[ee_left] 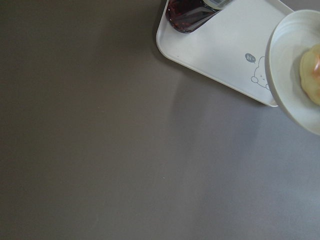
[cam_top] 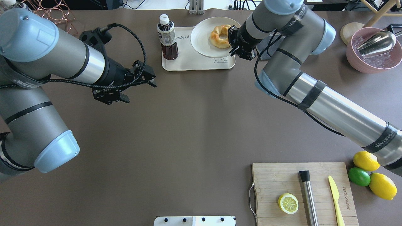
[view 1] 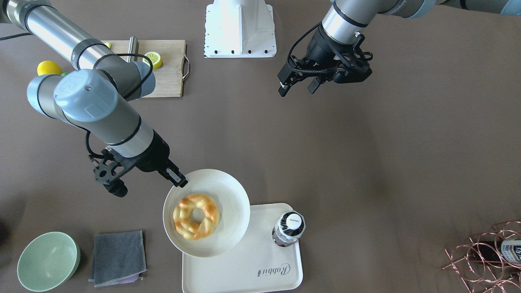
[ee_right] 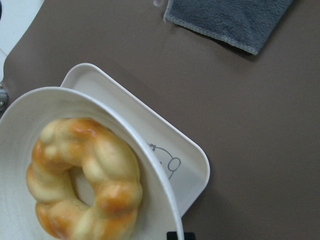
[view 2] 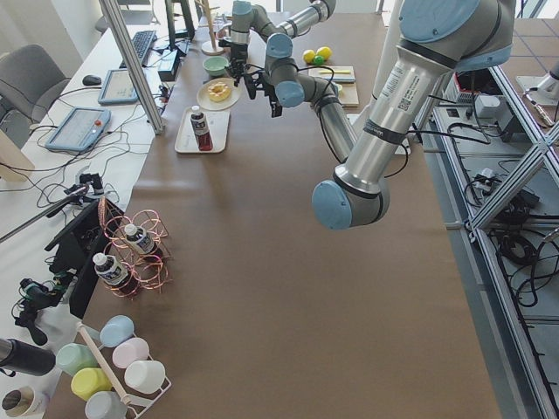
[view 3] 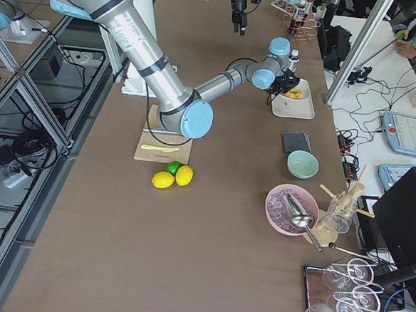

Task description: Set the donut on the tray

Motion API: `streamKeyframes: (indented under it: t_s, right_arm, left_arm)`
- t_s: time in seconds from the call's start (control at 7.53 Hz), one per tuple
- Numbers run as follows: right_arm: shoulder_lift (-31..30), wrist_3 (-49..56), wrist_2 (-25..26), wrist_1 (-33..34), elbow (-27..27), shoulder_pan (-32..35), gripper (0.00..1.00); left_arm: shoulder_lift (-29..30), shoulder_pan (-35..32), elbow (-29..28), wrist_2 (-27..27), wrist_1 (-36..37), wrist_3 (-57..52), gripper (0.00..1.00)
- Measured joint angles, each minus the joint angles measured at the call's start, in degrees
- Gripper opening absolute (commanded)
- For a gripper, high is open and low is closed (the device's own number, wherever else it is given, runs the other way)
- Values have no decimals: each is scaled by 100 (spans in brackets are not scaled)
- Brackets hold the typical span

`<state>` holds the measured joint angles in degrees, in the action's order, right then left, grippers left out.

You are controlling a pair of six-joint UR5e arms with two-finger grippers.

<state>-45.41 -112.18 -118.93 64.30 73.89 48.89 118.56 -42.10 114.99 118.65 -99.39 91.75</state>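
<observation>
The donut point(view 1: 196, 215), a golden braided ring, lies on a round white plate point(view 1: 228, 195). My right gripper point(view 1: 179, 181) is shut on the plate's rim and holds it over the left end of the cream tray point(view 1: 244, 264), partly past the tray's edge. The overhead view shows the donut point(cam_top: 220, 36), plate point(cam_top: 201, 37), tray point(cam_top: 194, 61) and right gripper point(cam_top: 234, 47). The right wrist view shows the donut point(ee_right: 85, 180) on the plate point(ee_right: 20, 120) above the tray's bear drawing point(ee_right: 167, 162). My left gripper point(view 1: 297, 89) is open and empty, well away above bare table.
A dark drink bottle point(view 1: 289, 228) stands on the tray. A grey cloth point(view 1: 118, 258) and a green bowl point(view 1: 48, 260) lie beside it. A cutting board point(cam_top: 304, 194) holds a lemon half, a knife and a steel bar. A copper wire rack point(view 1: 488, 260) stands at the far end.
</observation>
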Motion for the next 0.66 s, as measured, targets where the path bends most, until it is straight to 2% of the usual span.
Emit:
streamKeyframes:
  t_s: [0.27,0.4,0.53,0.66]
  right_arm:
    - [478,-990,942,-429,-926,-302,0]
    - [748,-1380,1196,-512,-1296,-455,0]
    - [942,-1669,1379,-552,-1549,-588,14]
    - [1043,-1842,1508,-572,-1675,-672,99]
  left_arm:
    - [-270,-156,195,3,3,-6,98]
    - [-387,-207,279,2,6,-7,98]
    - [-451,-236,323,-3,7,-8,98]
    - [-483,-249,349,-3,7,-8,98]
